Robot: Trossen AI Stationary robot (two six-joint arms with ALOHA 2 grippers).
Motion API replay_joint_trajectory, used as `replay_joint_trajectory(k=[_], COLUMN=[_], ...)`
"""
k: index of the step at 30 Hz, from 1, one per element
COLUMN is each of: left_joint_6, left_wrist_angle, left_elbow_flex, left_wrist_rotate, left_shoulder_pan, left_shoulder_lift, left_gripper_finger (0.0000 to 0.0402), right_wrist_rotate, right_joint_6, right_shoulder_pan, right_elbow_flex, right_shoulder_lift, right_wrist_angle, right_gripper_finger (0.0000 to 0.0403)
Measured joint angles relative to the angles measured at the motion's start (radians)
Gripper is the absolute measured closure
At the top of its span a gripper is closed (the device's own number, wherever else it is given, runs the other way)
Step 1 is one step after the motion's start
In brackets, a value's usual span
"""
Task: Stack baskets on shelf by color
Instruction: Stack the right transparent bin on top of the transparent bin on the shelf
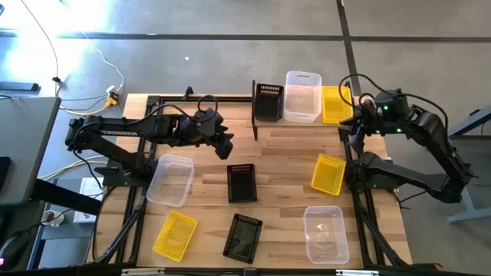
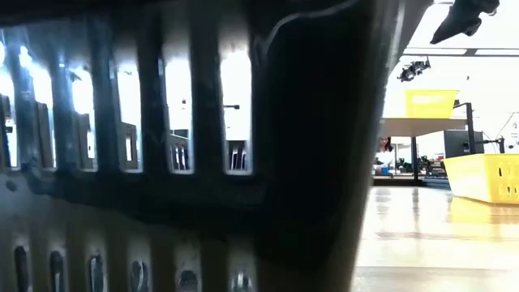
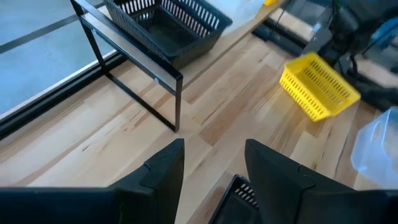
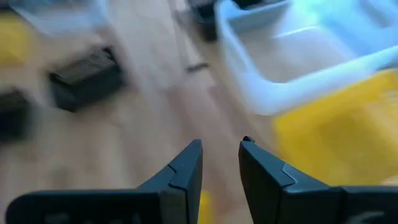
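The shelf (image 1: 303,124) stands at the table's far edge. It carries a black basket (image 1: 268,101), a clear tub (image 1: 302,96) and a yellow basket (image 1: 336,104) side by side. On the table lie two clear tubs (image 1: 170,179) (image 1: 325,234), two black baskets (image 1: 242,182) (image 1: 243,238) and two yellow baskets (image 1: 328,174) (image 1: 175,235). My left gripper (image 1: 225,146) (image 3: 214,155) is open, just on the far side of the middle black basket (image 3: 239,193). My right gripper (image 1: 354,123) (image 4: 221,152) is open beside the shelf's right end, near its yellow basket (image 4: 336,143).
The shelf's black frame leg (image 3: 177,102) stands just ahead of my left gripper. In the low view the near black basket (image 2: 162,162) fills most of the picture. Bare tabletop (image 1: 284,153) lies between the shelf and the loose baskets.
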Motion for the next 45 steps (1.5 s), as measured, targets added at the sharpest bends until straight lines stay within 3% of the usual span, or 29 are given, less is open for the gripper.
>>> replay_joint_trajectory(k=[6,15,24,32,45], left_joint_6=[0.056,0.182,0.268,0.263,0.286], left_wrist_angle=[-0.047,-0.06,-0.061,-0.093,-0.178], left_elbow_flex=[0.0,0.0,0.0,0.0,0.0], left_wrist_rotate=[0.068,0.188,0.191,0.27,0.278], left_shoulder_pan=[-0.001,-0.036,-0.049,-0.048,-0.048], left_shoulder_lift=[0.0,0.0,0.0,0.0,0.0], left_gripper_finger=[0.0241,0.0241,0.0241,0.0241,0.0241], right_wrist_rotate=[-0.209,-0.327,-0.312,-0.249,-0.063], right_joint_6=[0.28,0.672,0.958,1.121,1.256], right_shoulder_pan=[0.011,0.156,0.36,0.573,0.995], right_elbow_flex=[0.006,0.006,0.006,0.006,0.006], right_shoulder_lift=[0.0,0.003,0.047,0.171,0.368], right_wrist_angle=[0.001,0.13,0.416,0.428,0.426], right_gripper_finger=[0.0313,0.0325,0.0325,0.0326,0.0326])
